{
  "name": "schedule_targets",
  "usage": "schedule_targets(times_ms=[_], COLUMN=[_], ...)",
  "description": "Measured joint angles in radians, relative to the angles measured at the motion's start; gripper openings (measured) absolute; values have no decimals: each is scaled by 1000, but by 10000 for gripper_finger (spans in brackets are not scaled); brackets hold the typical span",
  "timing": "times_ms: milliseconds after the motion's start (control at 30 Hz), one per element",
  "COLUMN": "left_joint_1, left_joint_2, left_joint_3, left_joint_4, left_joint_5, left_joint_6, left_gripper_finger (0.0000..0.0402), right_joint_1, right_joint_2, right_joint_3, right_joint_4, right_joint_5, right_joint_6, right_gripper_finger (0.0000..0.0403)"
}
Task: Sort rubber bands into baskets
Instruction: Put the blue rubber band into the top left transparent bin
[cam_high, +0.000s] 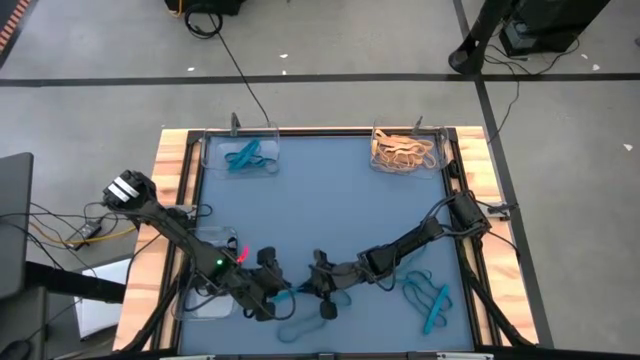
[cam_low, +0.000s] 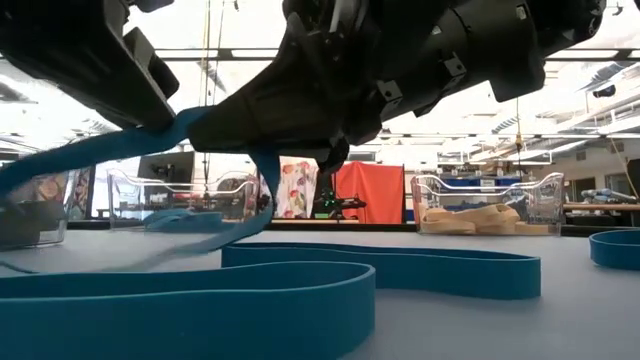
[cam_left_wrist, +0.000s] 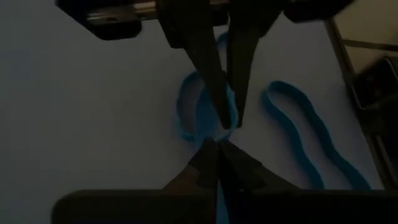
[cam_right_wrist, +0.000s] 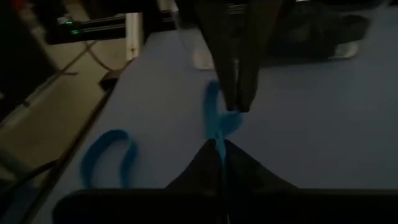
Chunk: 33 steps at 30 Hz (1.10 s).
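Two grippers meet tip to tip at the near middle of the table, both pinching one teal band (cam_high: 298, 291). The left gripper (cam_left_wrist: 217, 144) has its fingers pressed together on the band's end; the right gripper (cam_right_wrist: 221, 144) likewise pinches the same strip. More teal bands (cam_high: 428, 297) lie near right. Far left, a basket (cam_high: 212, 152) holds teal ones; far right, another basket (cam_high: 444, 150) holds tan ones. A third basket (cam_high: 183, 310) sits near left, half under the left arm.

Risk: pulled from both ends, the band could stretch, slip and snap away. The arms hide the pinch from above, and the third basket's contents are unclear.
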Motion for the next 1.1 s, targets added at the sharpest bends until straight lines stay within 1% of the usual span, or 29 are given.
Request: schedule_targets(times_ms=[167,367,467,567,667,733,1000,1100], left_joint_1=[0,20,40,69,92,102,104,104], left_joint_2=[-6,-7,-14,-16,-21,-25,-28,-28], left_joint_3=[0,0,0,1,5,11,81,127], left_joint_4=[-14,-55,-84,-103,-114,-129,-136,-208], left_joint_5=[-42,-44,-53,-55,-56,-56,-64,-55], left_joint_6=[-9,-16,-30,-46,-41,-35,69,88], left_gripper_finger=[53,125,155,165,159,144,61,17], right_joint_1=[-1,10,7,5,5,5,5,5], right_joint_2=[-32,-114,-163,-199,-225,-238,-245,-245], right_joint_3=[0,0,0,0,0,0,0,0], right_joint_4=[-17,-88,-122,-158,-196,-210,-238,-239], right_joint_5=[106,317,338,339,344,345,372,374], right_joint_6=[-35,-134,-164,-182,-191,-193,-197,-197], right_gripper_finger=[11,11,11,11,11,11,11,24])
